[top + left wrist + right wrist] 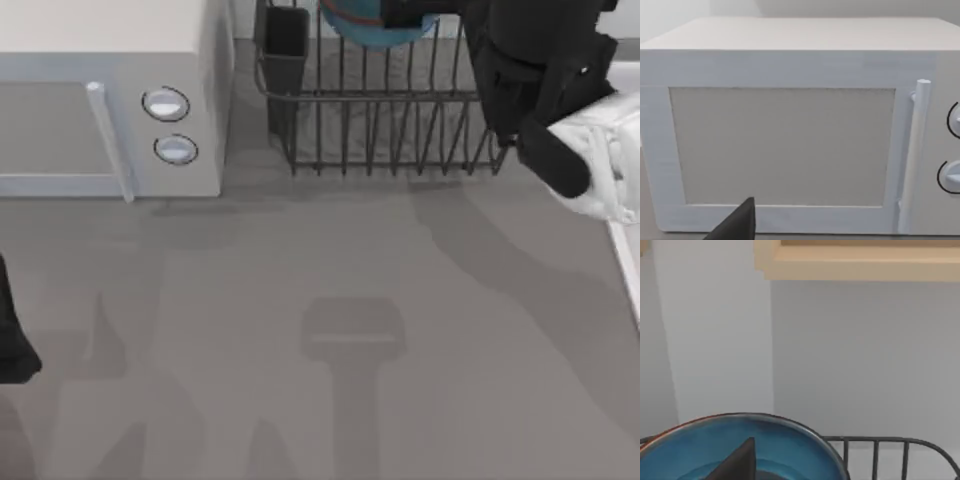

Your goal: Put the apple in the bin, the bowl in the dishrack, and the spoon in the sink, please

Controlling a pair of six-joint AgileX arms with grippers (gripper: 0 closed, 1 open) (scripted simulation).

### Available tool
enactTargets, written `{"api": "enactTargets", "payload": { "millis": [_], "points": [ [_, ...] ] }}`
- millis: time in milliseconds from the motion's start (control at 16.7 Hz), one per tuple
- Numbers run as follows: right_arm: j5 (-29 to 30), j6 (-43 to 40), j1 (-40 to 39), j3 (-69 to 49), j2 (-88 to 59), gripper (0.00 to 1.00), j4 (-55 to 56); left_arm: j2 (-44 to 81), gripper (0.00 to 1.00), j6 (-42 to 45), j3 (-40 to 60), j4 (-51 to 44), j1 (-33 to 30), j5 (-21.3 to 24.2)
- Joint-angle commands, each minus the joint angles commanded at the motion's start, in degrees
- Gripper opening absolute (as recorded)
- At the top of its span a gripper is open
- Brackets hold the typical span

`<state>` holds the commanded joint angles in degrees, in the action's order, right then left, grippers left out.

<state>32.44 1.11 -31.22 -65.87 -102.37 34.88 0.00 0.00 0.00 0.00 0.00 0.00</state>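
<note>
Even, diffuse light throughout, soft grey arm shadows across the table (300,400) in the top view, faint shadow beneath the microwave (110,100) and the dishrack (380,130), no glare, no edge distortion evident.

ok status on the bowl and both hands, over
Right hand over the dishrack, at the bowl; grip unclear. Bowl above the rack's back end. Left arm parked at table's left edge, facing the microwave. Nothing blocking.

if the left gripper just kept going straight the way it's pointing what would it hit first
Most likely the microwave: the left wrist view faces its door square on, with nothing between. How far off it stands is unclear. The left gripper sits at the table's left edge.
</note>
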Motion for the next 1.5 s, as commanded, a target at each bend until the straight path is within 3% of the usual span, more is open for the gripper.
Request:
{"api": "enactTargets", "payload": {
  "millis": [900,1200,1500],
  "points": [
    [-26.8,-1.6,25.9,55.9,89.3,1.00,-30.1,0.0,1.00,0.0,0.0,0.0,0.0,0.0],
    [-32.1,-1.2,30.9,65.3,101.6,1.00,-34.6,0.0,1.00,0.0,0.0,0.0,0.0,0.0],
    [-32.4,-1.1,31.2,65.9,102.4,1.00,-34.9,0.0,1.00,0.0,0.0,0.0,0.0,0.0]
  ]
}}
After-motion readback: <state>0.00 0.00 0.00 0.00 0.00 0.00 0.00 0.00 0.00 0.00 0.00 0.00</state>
